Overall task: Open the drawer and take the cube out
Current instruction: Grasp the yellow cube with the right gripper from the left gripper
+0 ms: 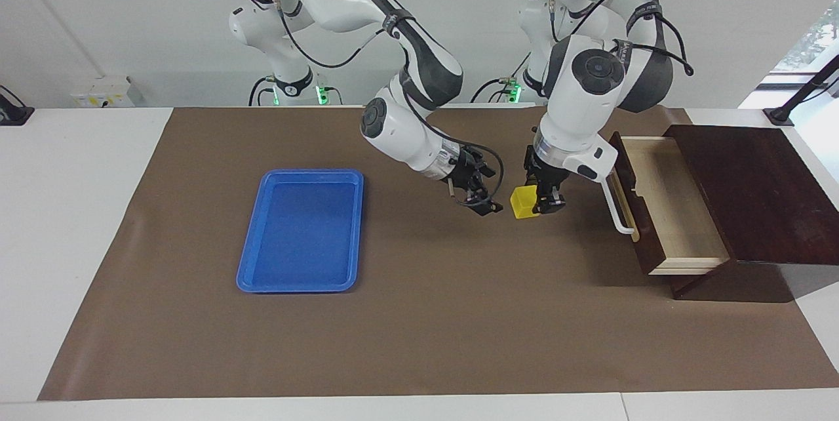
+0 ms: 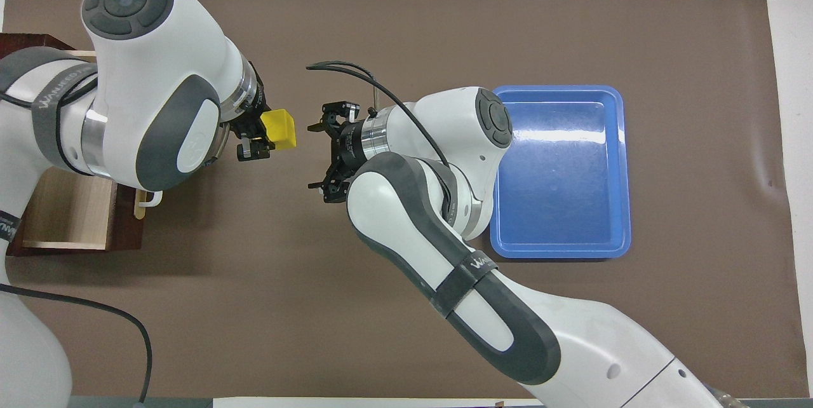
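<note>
Dark brown wooden box [image 1: 754, 191], smooth, faintly satin; its drawer [image 1: 668, 204] pale unfinished-looking wood inside. Flat blue plastic tray [image 1: 301, 231], glossy. Small yellow cube [image 1: 523, 202], smooth, matt. Brown table mat [image 1: 426, 329], matt, paper-like.

In the overhead view the left arm [image 2: 146, 115] hides most of the drawer [image 2: 70, 217]; the box [image 2: 25, 46] is cut off at the edge.

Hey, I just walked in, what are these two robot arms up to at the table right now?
The left gripper holds a small bright yellow cube in the air over the brown mat, beside the pulled-open dark wooden drawer. The right gripper, fingers open, hovers close beside the cube, apparently ready to receive it. A flat blue plastic tray lies toward the right arm's end.
</note>
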Robot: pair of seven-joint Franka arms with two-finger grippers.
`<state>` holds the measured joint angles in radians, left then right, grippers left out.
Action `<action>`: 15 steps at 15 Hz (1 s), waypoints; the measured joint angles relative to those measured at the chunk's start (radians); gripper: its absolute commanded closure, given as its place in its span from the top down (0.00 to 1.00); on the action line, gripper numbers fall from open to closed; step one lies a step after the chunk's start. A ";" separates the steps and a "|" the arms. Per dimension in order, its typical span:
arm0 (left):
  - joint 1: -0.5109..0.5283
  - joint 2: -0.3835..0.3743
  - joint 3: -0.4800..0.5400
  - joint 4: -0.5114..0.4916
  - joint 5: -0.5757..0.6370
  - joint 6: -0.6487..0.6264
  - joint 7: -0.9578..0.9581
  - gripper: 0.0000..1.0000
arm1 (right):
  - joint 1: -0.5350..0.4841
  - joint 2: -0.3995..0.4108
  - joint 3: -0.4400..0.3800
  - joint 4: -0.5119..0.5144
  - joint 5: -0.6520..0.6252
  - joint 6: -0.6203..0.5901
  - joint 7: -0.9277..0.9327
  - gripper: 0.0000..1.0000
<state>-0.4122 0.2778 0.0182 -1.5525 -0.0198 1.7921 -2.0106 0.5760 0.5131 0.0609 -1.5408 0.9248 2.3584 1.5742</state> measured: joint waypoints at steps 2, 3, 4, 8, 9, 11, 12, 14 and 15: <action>0.000 0.000 0.000 -0.001 0.000 0.000 0.000 0.00 | -0.002 0.020 -0.001 0.035 -0.022 -0.016 0.001 1.00; 0.000 0.000 0.000 -0.002 0.000 0.000 0.000 0.00 | -0.003 0.030 -0.002 0.057 -0.026 -0.028 0.003 1.00; 0.000 0.000 0.000 -0.003 0.000 0.000 0.000 0.00 | -0.004 0.037 -0.003 0.075 -0.028 -0.038 0.008 1.00; -0.001 0.000 -0.001 -0.006 0.000 0.000 0.000 0.00 | -0.005 0.049 -0.004 0.100 -0.029 -0.039 0.010 1.00; -0.001 0.000 -0.002 -0.007 0.000 0.000 0.000 0.00 | -0.005 0.050 -0.004 0.101 -0.029 -0.038 0.010 1.00; -0.002 -0.001 -0.004 -0.012 0.000 0.000 0.000 0.00 | -0.003 0.050 -0.004 0.101 -0.029 -0.038 0.010 1.00; -0.003 -0.001 -0.005 -0.014 0.000 0.000 -0.001 0.00 | -0.001 0.050 -0.004 0.101 -0.029 -0.038 0.010 1.00; -0.004 -0.003 -0.006 -0.019 0.000 -0.001 -0.001 0.00 | 0.005 0.053 -0.003 0.098 -0.029 -0.039 0.009 1.00; -0.005 -0.004 -0.006 -0.022 0.000 -0.002 -0.001 0.00 | 0.007 0.057 -0.002 0.095 -0.029 -0.039 0.008 1.00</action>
<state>-0.4176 0.2733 0.0123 -1.5745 -0.0196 1.7905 -2.0113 0.5833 0.5699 0.0592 -1.4457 0.8960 2.3195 1.5817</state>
